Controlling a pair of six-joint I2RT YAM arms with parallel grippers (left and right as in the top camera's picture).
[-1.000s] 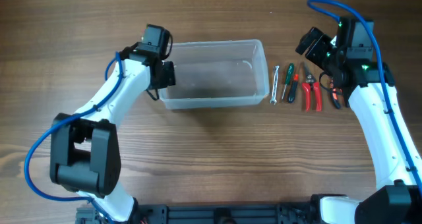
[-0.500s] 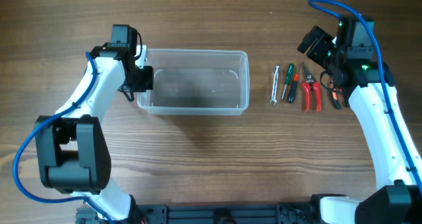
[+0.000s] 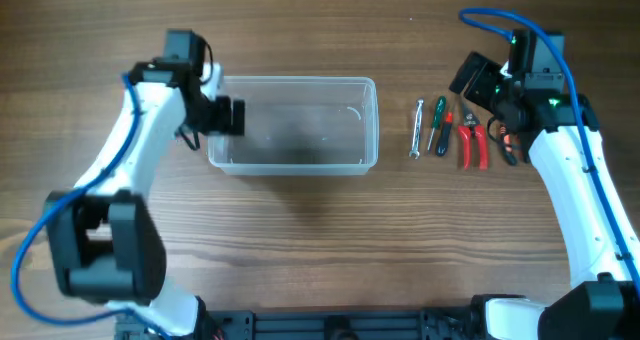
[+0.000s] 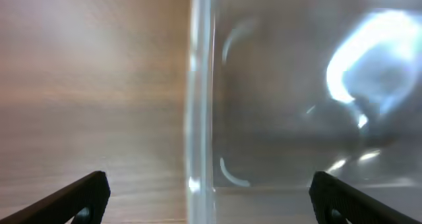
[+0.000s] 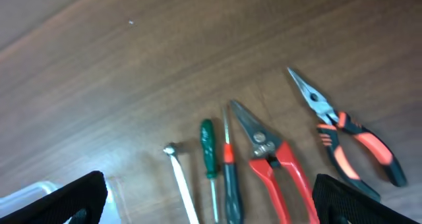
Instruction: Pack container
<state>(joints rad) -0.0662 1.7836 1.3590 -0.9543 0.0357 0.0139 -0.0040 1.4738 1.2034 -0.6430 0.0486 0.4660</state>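
The container (image 3: 292, 165), a clear shallow plastic tub, lies empty on the wooden table left of centre. My left gripper (image 3: 228, 116) hangs at its left end wall. In the left wrist view that gripper (image 4: 211, 199) is open, with the container's wall (image 4: 200, 105) standing between the two fingers and touching neither. My right gripper (image 3: 487, 92) hovers open over a row of hand tools. In the right wrist view it (image 5: 214, 204) holds nothing, and the container's corner (image 5: 26, 196) shows at the lower left.
Right of the container lie a silver wrench (image 3: 418, 128), a green screwdriver (image 3: 437, 125), a black and red screwdriver (image 5: 229, 178), red shears (image 3: 471, 145) and orange-black pliers (image 3: 508, 145), side by side.
My left gripper dragged the container leftwards, then opened and let go of its left wall. The right arm has barely moved.
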